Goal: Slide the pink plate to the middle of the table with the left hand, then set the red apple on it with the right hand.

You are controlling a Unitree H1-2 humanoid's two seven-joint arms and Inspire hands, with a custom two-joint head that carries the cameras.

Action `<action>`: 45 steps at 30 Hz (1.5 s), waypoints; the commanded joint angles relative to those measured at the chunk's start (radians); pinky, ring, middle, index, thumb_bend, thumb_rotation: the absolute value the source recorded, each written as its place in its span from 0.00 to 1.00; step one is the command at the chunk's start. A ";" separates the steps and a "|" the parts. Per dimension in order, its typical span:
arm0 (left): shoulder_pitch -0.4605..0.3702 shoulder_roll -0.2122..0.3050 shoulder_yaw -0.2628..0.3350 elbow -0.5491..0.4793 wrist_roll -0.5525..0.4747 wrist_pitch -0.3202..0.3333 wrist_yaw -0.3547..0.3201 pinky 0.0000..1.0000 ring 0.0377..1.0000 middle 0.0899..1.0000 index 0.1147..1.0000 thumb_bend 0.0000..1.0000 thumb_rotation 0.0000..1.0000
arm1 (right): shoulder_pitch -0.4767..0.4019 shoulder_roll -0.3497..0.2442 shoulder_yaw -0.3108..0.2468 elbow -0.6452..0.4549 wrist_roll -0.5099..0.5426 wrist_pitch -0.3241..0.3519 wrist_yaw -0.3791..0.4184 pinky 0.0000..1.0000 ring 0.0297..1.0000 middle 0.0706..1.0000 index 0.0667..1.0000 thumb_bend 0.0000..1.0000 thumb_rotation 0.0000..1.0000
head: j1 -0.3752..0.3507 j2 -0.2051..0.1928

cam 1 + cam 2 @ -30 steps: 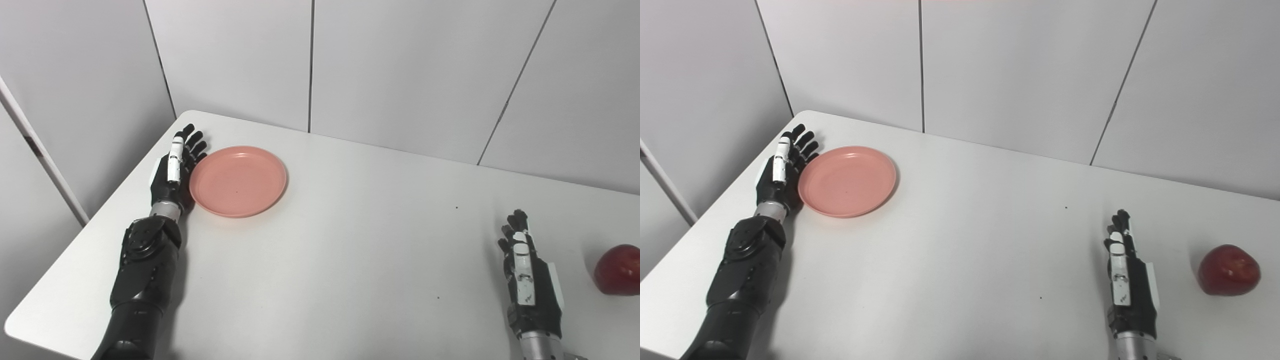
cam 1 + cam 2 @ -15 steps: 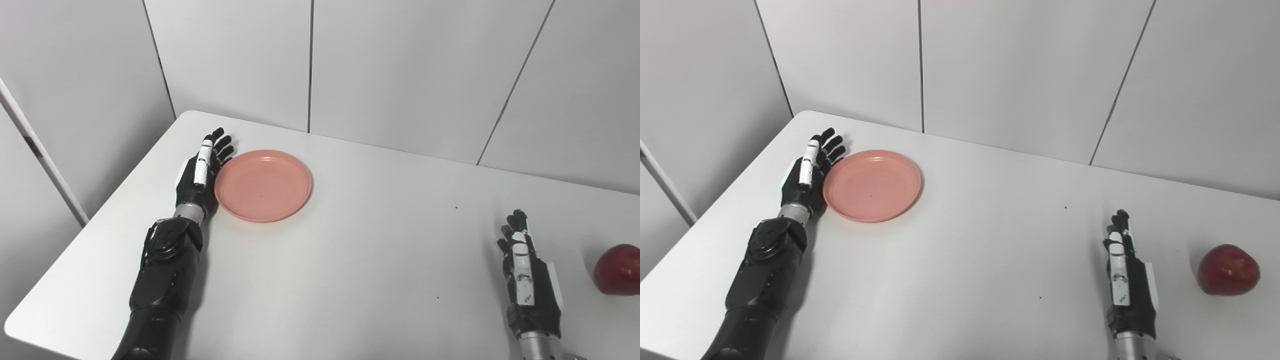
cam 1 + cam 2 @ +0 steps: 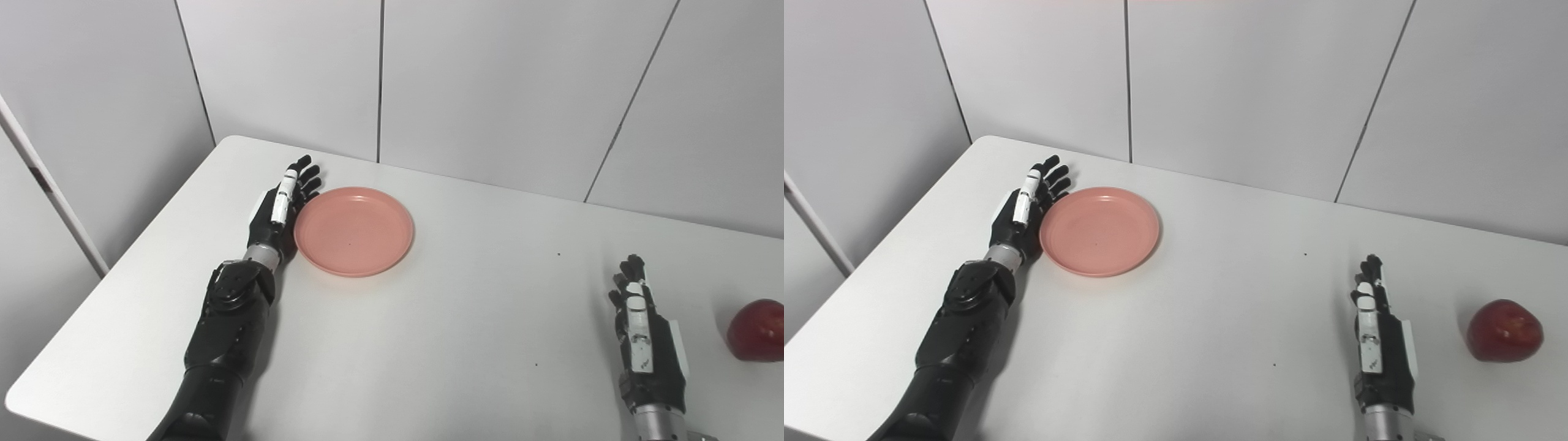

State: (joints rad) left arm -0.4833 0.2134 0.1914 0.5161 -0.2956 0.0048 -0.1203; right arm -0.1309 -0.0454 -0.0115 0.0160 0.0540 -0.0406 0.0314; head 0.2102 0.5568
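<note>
On the left side of the white surface [image 3: 429,343], as the left eye view has it, the left hand [image 3: 278,211] lies edge-on against the near-left rim of the pink plate [image 3: 354,231], its fingers [image 3: 304,177] stretched out straight and holding nothing; it pushes rather than grips. That plate sits left of centre, so by my reckoning the slide is underway but not finished. Over at the right edge of this view the red apple [image 3: 757,329] is partly cut off, and the right hand [image 3: 646,343] rests edge-on on the surface just beside it, apart from it, fingers extended and empty. From the right eye view the apple [image 3: 1505,331] shows whole, sitting on the surface well apart from the plate [image 3: 1099,231], untouched. The right hand [image 3: 1377,343] waits there with a clear gap to the fruit. What is left, I judge: the rest of the push to the middle, then the whole apple pick and placement.
</note>
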 commanded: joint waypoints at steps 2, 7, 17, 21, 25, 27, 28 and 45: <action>-0.006 -0.020 -0.016 0.027 0.009 0.020 -0.010 0.94 0.94 0.93 0.90 0.29 1.00 | -0.015 0.005 -0.003 -0.037 0.003 0.009 -0.001 1.00 1.00 0.99 0.98 0.22 1.00 | -0.002 0.002; -0.014 -0.036 -0.027 0.046 0.014 0.013 -0.017 0.94 0.94 0.93 0.90 0.30 1.00 | -0.015 0.006 -0.002 -0.037 -0.002 0.003 -0.003 1.00 0.99 0.99 0.98 0.21 1.00 | -0.008 0.008; -0.013 -0.049 -0.076 0.071 0.072 -0.003 -0.014 0.89 0.89 0.89 0.87 0.32 1.00 | -0.015 0.011 0.000 -0.041 -0.008 0.004 -0.010 1.00 0.99 0.98 0.98 0.22 1.00 | -0.025 0.018; -0.013 -0.053 -0.088 0.083 0.082 -0.005 -0.028 0.88 0.88 0.88 0.86 0.33 1.00 | -0.017 0.014 0.001 -0.035 -0.005 -0.009 -0.006 1.00 0.98 0.98 0.97 0.22 1.00 | -0.038 0.023; -0.009 -0.053 -0.102 0.089 0.089 -0.007 -0.047 0.88 0.88 0.88 0.86 0.34 1.00 | -0.016 0.021 0.003 -0.048 -0.027 0.007 -0.021 0.98 0.97 0.97 0.97 0.23 1.00 | -0.051 0.028; -0.007 -0.055 -0.104 0.091 0.090 -0.007 -0.052 0.88 0.88 0.88 0.86 0.34 1.00 | -0.016 0.023 0.003 -0.046 -0.035 0.005 -0.026 0.97 0.97 0.97 0.96 0.23 1.00 | -0.057 0.029; -0.006 -0.056 -0.107 0.091 0.092 -0.006 -0.052 0.88 0.88 0.87 0.85 0.34 1.00 | -0.017 0.025 0.003 -0.044 -0.037 0.002 -0.028 0.97 0.96 0.97 0.96 0.22 1.00 | -0.057 0.029; 0.039 -0.118 -0.151 0.006 0.083 0.038 -0.092 0.87 0.89 0.87 0.85 0.35 1.00 | -0.015 0.042 0.006 -0.071 -0.043 0.028 -0.033 0.96 0.97 0.97 0.97 0.22 1.00 | -0.092 0.051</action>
State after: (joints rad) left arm -0.4799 0.1046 0.0506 0.5019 -0.2127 -0.0293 -0.2070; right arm -0.1289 -0.0064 -0.0041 -0.0162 0.0137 -0.0255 0.0054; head 0.1182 0.6090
